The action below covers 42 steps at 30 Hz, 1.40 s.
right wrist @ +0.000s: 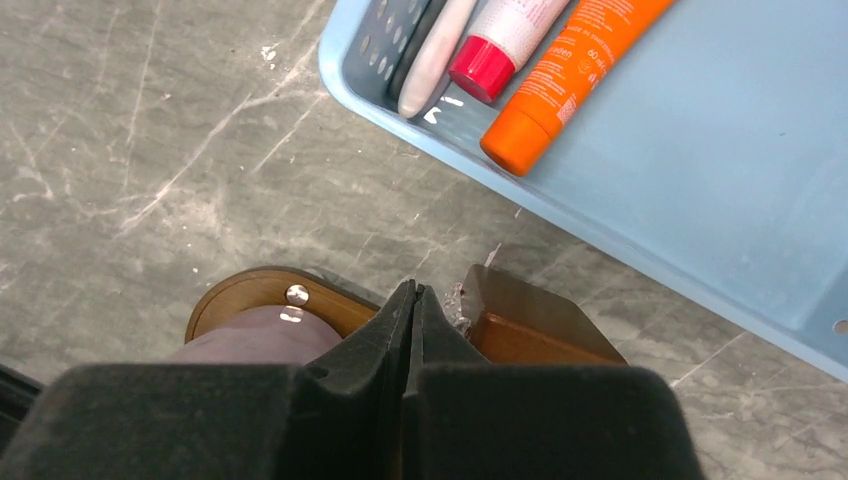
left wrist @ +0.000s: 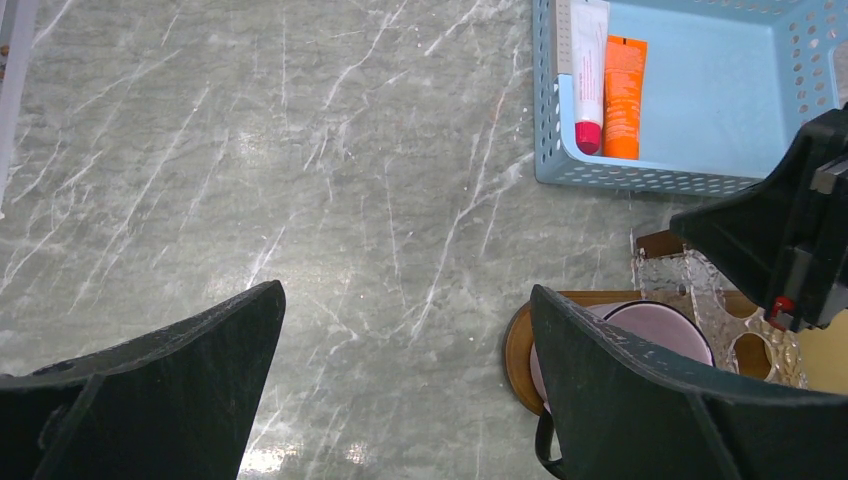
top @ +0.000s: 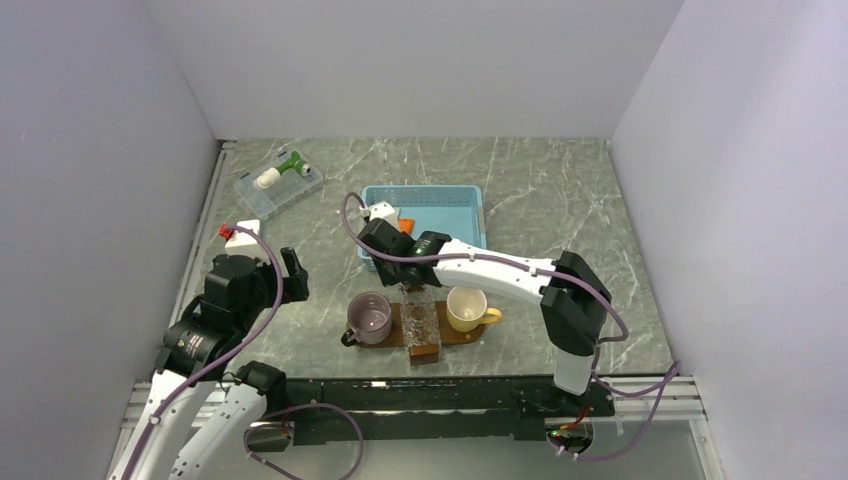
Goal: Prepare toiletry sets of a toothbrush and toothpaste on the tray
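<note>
The orange toothpaste tube [right wrist: 568,72] lies in the light-blue basket [top: 440,205], next to a white tube with a red cap [right wrist: 500,40] and a pale whitish toothbrush [right wrist: 432,55]. The orange tube also shows in the left wrist view [left wrist: 624,95]. The dark-brown tray [top: 398,335] sits in front of the basket and carries cups and a clear holder. My right gripper [right wrist: 413,292] is shut with nothing seen between its fingers. It hovers over the tray's back edge [right wrist: 250,295], between the basket and the tray. My left gripper [left wrist: 407,293] is open and empty, over the bare table left of the tray [left wrist: 520,350].
On the tray stand a purple cup [top: 369,317], a clear glass holder on a brown block [top: 422,325] and a yellow cup [top: 467,308]. A clear plastic box [top: 277,185] with a green-and-white item lies at the back left. Grey walls enclose the table.
</note>
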Each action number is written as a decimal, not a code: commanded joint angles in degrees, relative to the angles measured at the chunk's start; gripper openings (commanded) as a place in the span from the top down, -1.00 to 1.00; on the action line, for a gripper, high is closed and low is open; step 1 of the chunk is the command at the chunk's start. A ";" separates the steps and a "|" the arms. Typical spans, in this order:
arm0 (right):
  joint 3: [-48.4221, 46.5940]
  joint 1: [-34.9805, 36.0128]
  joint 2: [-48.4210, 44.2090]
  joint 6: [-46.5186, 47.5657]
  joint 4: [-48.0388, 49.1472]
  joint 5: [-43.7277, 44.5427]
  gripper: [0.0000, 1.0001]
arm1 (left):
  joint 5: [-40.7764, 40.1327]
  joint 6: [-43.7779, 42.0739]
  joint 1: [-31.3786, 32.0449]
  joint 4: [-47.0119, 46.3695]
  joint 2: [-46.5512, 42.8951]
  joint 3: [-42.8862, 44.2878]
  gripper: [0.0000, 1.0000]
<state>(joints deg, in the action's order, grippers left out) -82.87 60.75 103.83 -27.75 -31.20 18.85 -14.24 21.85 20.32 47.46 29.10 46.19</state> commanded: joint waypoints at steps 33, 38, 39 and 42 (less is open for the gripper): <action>0.49 -1.83 0.71 -3.30 -2.18 5.15 1.00 | 0.59 -0.31 -0.28 -2.03 0.05 0.03 -0.99; 1.48 -2.00 0.13 -3.62 -2.20 5.44 1.00 | 0.56 -0.31 -0.28 -2.02 0.07 -0.03 -0.99; 1.64 -2.01 -0.01 -3.71 -2.14 5.53 1.00 | 0.59 -0.26 -0.35 -2.08 0.03 0.03 -0.99; 2.16 -2.13 -0.51 -3.90 -2.09 5.67 1.00 | 0.53 -0.31 -0.37 -2.06 0.01 0.02 -0.99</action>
<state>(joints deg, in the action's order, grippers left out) -81.52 59.00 105.80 -30.50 -33.32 22.57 -13.80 21.85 20.27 47.46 29.12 46.19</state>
